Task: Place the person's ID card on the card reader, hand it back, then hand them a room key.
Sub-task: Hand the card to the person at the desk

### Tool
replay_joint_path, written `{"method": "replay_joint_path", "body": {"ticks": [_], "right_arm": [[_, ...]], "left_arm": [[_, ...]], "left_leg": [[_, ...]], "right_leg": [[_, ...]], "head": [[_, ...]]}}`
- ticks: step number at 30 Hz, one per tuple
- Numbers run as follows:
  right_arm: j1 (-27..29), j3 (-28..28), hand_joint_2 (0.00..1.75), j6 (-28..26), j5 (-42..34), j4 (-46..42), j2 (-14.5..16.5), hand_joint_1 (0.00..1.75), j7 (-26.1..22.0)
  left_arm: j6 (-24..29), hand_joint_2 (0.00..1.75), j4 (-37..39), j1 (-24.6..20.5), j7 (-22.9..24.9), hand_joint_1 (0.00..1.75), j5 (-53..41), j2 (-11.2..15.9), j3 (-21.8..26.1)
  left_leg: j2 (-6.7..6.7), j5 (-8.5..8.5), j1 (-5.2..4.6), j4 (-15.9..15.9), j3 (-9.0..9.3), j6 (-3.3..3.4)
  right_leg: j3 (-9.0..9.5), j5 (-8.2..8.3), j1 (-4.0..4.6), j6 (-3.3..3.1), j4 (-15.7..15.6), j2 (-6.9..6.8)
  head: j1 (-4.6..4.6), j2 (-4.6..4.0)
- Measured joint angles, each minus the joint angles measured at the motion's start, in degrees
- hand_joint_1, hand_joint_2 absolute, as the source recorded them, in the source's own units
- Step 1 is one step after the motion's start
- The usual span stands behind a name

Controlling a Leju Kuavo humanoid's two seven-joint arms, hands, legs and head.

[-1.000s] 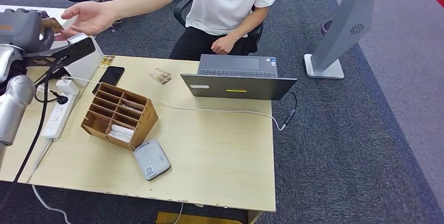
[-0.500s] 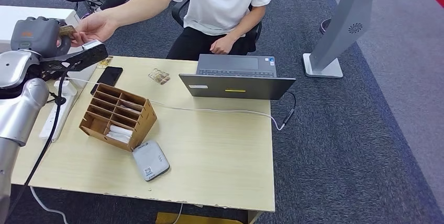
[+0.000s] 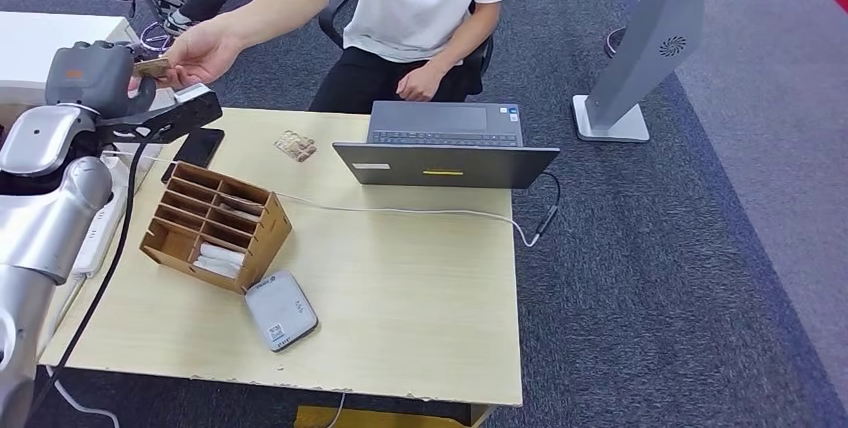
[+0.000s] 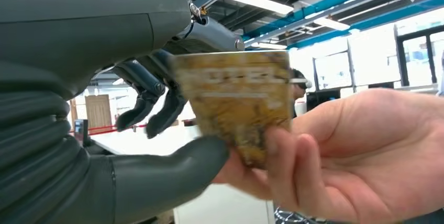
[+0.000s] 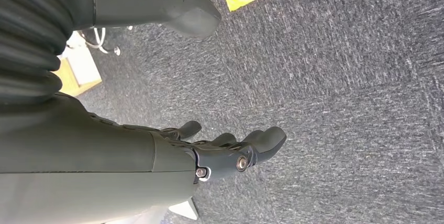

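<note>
I see my left robot hand (image 4: 157, 130) pinching the brownish patterned plastic room key (image 4: 238, 98), the person's hand (image 4: 356, 156) gripping its far edge; my right robot hand (image 5: 230, 156) hangs empty, fingers loosely spread.

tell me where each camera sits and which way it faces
Head view: high on the body, looking down at the table; left arm and left hand show.
Left wrist view: behind the left hand, facing the room key and person's hand; both also show in the head view.
Right wrist view: behind the right hand, facing carpet.
</note>
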Motion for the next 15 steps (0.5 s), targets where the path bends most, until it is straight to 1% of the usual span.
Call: {"method": "replay_joint_path", "body": {"ticks": [3,5,9,12,15], "right_arm": [[-0.05,-0.15,1.75,0.05,0.00,0.00,0.00,0.00,-0.07],[-0.07,-0.26,1.75,0.02,-0.07,0.00,0.00,0.00,-0.20],[-0.03,-0.95,1.75,-0.21,-0.17,0.00,0.00,0.00,-0.08],[0.11,-1.46,1.75,-0.32,-0.21,0.00,0.00,0.00,0.11],[0.17,-1.84,1.75,-0.32,-0.44,0.00,0.00,0.00,0.10]], "left_arm": [[2.06,1.75,-1.81,2.32,-0.67,0.00,0.86,-0.50,0.38],[4.10,1.75,-4.32,4.83,-1.49,0.00,1.71,-0.79,0.81],[7.68,1.75,-12.13,12.24,-3.57,0.00,3.16,-0.99,1.44],[8.45,1.75,-18.08,18.29,-4.58,0.00,3.08,-0.99,1.76],[8.84,1.75,-23.21,23.15,-5.18,0.00,2.50,-0.92,1.87]], "left_leg": [[-0.16,0.00,0.00,-0.01,-0.01,0.00],[-0.26,0.00,0.00,-0.03,-0.01,0.00],[-0.31,0.01,-0.01,-0.03,0.04,0.01],[-0.32,0.03,-0.01,-0.02,0.05,0.02],[-0.38,0.06,-0.01,-0.01,0.04,0.03]], "right_leg": [[0.02,-0.05,0.00,-0.03,0.00,-0.18],[0.07,-0.07,0.00,-0.04,0.00,-0.30],[0.16,-0.07,-0.01,-0.04,-0.01,-0.39],[0.18,-0.06,-0.01,-0.03,-0.02,-0.40],[0.19,-0.05,-0.01,-0.03,-0.02,-0.44]], "head": [[0.00,0.00],[0.01,0.00],[0.01,0.00],[0.00,0.00],[0.00,0.00]]}}
